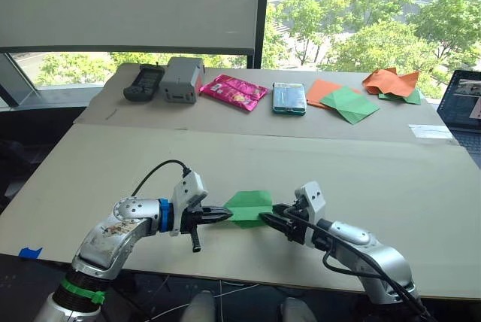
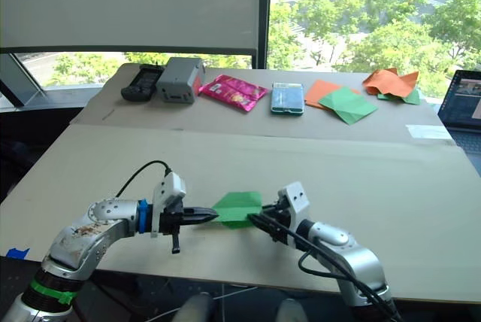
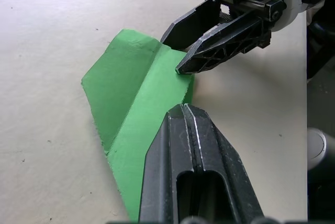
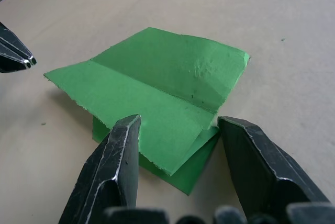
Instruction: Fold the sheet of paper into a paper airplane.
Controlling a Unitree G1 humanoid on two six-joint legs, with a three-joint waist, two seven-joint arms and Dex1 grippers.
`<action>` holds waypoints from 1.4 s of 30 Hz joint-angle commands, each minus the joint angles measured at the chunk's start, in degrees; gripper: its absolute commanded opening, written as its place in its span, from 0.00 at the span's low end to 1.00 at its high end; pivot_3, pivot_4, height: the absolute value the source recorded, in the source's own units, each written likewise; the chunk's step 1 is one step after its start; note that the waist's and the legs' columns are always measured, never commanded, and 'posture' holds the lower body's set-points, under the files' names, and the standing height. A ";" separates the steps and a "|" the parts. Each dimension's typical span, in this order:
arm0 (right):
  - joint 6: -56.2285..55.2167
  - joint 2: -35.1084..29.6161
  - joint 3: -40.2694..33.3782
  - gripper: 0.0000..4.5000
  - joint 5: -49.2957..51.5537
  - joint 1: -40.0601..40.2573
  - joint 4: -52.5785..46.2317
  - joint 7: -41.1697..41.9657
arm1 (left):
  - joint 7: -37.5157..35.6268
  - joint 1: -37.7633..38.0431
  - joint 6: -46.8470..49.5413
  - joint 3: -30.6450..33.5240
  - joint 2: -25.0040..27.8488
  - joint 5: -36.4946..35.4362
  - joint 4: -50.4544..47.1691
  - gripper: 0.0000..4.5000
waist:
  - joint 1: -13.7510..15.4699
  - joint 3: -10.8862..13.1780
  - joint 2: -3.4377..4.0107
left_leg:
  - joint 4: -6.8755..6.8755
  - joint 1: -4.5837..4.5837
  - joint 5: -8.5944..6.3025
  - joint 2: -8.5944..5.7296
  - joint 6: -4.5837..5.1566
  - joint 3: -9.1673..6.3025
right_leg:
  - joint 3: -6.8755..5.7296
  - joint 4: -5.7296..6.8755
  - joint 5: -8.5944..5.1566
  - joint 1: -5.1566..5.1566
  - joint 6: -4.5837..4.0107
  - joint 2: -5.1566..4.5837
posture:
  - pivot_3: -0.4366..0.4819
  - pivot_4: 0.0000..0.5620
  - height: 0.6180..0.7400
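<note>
Already mid-fold, the paper (image 1: 249, 207) lies creased on the table (image 1: 391, 179) between both claws, the left gripper (image 1: 222, 216) closed at its tip, the right gripper (image 4: 178, 130) partly open at the right edge, so next comes pinching that flap flat.

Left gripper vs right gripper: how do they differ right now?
The left gripper is shut, its fingers pressed together at the green paper's edge; the right gripper is open, fingers spread astride the opposite folded corner. Both come in at the same slant. Both have black fingers and meet at the same paper.
</note>
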 commanded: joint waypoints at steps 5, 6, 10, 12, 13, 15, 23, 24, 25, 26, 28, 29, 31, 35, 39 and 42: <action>-1.27 -0.06 0.57 0.59 -0.87 0.41 -0.64 -0.11 | 0.98 -1.19 -5.34 -5.27 -1.72 5.60 4.53 0.00 | 0.02 -0.01 -0.03 | 0.00 0.04 0.00 0.00 0.01 0.00 | 0.00 0.01 0.00 0.00 0.00 0.01 | 0.48 0.27 0.72; -1.28 -0.06 0.57 0.59 -0.88 0.45 -0.68 -0.12 | 0.88 -1.09 -5.90 -5.86 -1.90 6.06 4.97 0.00 | 0.03 -0.01 -0.04 | 0.00 0.05 0.00 0.00 0.01 0.00 | 0.01 0.02 0.00 0.00 0.00 0.01 | 0.48 0.27 0.72; -1.02 -0.25 0.59 0.59 -0.83 0.43 -1.03 -0.10 | 0.68 -0.23 -8.86 -8.83 -1.83 9.32 7.13 0.00 | 0.03 -0.02 -0.04 | 0.00 0.06 0.00 0.00 0.00 0.00 | 0.02 0.03 0.00 0.01 0.00 0.01 | 0.48 0.27 0.72; -0.73 -0.34 0.48 0.59 -0.60 0.30 -1.26 -0.01 | 0.90 0.01 -9.61 -9.15 -1.78 10.16 7.88 0.00 | 0.03 -0.02 -0.04 | 0.00 0.06 0.00 0.00 0.00 0.00 | 0.02 0.03 0.00 0.01 0.00 0.01 | 0.48 0.27 0.72; -0.67 -0.42 0.46 0.59 -0.54 0.18 -1.33 0.08 | 0.85 0.09 -9.84 -9.22 -1.78 10.25 8.00 0.00 | 0.05 -0.02 -0.05 | 0.00 0.06 0.00 0.01 0.00 0.00 | 0.02 0.03 0.00 0.01 0.00 0.01 | 0.48 0.27 0.72; -0.43 -0.47 0.44 0.59 -0.27 -0.40 -1.22 0.36 | 0.67 0.30 -10.19 -9.44 -1.70 10.49 8.10 0.00 | 0.05 -0.03 -0.04 | 0.00 0.06 0.00 0.00 0.00 0.00 | 0.03 0.03 0.00 0.01 0.00 0.01 | 0.48 0.27 0.72; 0.29 0.22 0.34 0.59 0.28 -7.22 4.07 1.98 | 0.09 1.40 -12.18 -10.68 -0.98 12.62 8.66 0.00 | 0.03 -0.04 -0.02 | 0.00 0.09 0.00 0.00 0.00 0.00 | 0.02 0.04 0.00 0.02 0.00 0.01 | 0.48 0.27 0.72; 0.28 0.10 0.35 0.59 0.38 -8.18 4.99 2.58 | 0.02 1.47 -12.36 -10.77 -0.88 12.81 8.68 0.00 | 0.01 -0.04 -0.02 | 0.00 0.09 0.00 0.00 0.00 0.01 | 0.03 0.04 0.00 0.02 0.00 0.01 | 0.48 0.27 0.72; 0.69 0.17 0.14 0.59 0.90 -9.55 6.24 3.32 | -0.08 1.61 -12.67 -10.94 -0.72 13.07 8.69 0.00 | 0.00 -0.04 -0.02 | 0.00 0.09 0.00 0.00 0.00 0.00 | 0.03 0.05 0.00 0.02 0.00 0.01 | 0.48 0.27 0.72; 1.24 0.21 -0.09 0.59 1.51 -11.35 7.84 4.32 | -0.15 1.70 -12.84 -11.06 -0.69 13.22 8.71 0.00 | -0.03 -0.04 -0.02 | 0.00 0.11 0.00 0.00 0.01 0.00 | 0.03 0.06 0.00 0.03 0.00 0.01 | 0.48 0.27 0.72; 2.30 0.20 -0.46 0.59 2.61 -14.07 10.14 5.91 | -0.22 1.81 -13.03 -11.16 -0.69 13.33 8.73 0.00 | -0.09 -0.04 -0.02 | 0.00 0.12 0.01 0.00 0.02 0.00 | 0.04 0.11 0.00 0.03 0.00 0.01 | 0.48 0.27 0.72; 3.36 -0.06 -0.45 0.59 3.36 -15.45 11.09 7.10 | -0.24 1.84 -13.08 -11.18 -0.68 13.37 8.72 0.00 | -0.05 -0.04 -0.02 | 0.00 0.14 0.01 0.00 0.02 0.00 | 0.04 0.15 0.00 0.03 0.00 0.01 | 0.48 0.27 0.72; 4.33 -0.59 -0.19 0.59 3.87 -17.16 12.28 8.95 | -0.27 1.82 -13.14 -11.22 -0.67 13.44 8.78 0.00 | -0.02 -0.04 -0.03 | 0.01 0.16 0.05 -0.01 0.08 0.01 | 0.04 0.28 0.00 0.03 0.00 0.01 | 0.48 0.27 0.72; 3.82 -2.55 1.60 0.45 2.77 -17.90 12.78 11.80 | -0.23 2.02 -13.22 -11.15 -0.51 13.52 8.67 0.00 | 0.12 -0.05 -0.02 | 0.01 0.23 0.21 0.00 0.33 0.01 | 0.04 0.46 -0.04 0.02 -0.07 0.01 | 0.48 0.27 0.72; 2.10 -3.86 2.92 0.16 1.61 -17.01 12.12 13.48 | -0.10 2.11 -13.22 -11.03 -0.44 13.55 8.66 0.00 | 0.01 -0.05 -0.03 | 0.01 0.23 0.03 0.00 0.05 0.01 | 0.05 0.45 -0.04 0.02 -0.07 0.01 | 0.48 0.27 0.72; 0.72 -4.05 3.56 0.00 0.64 -16.20 11.59 14.00 | -0.01 2.03 -13.16 -10.95 -0.48 13.53 8.78 0.00 | -0.03 -0.05 -0.03 | 0.01 0.25 0.02 0.00 0.03 0.00 | 0.05 0.46 -0.04 0.02 -0.07 0.01 | 0.48 0.27 0.72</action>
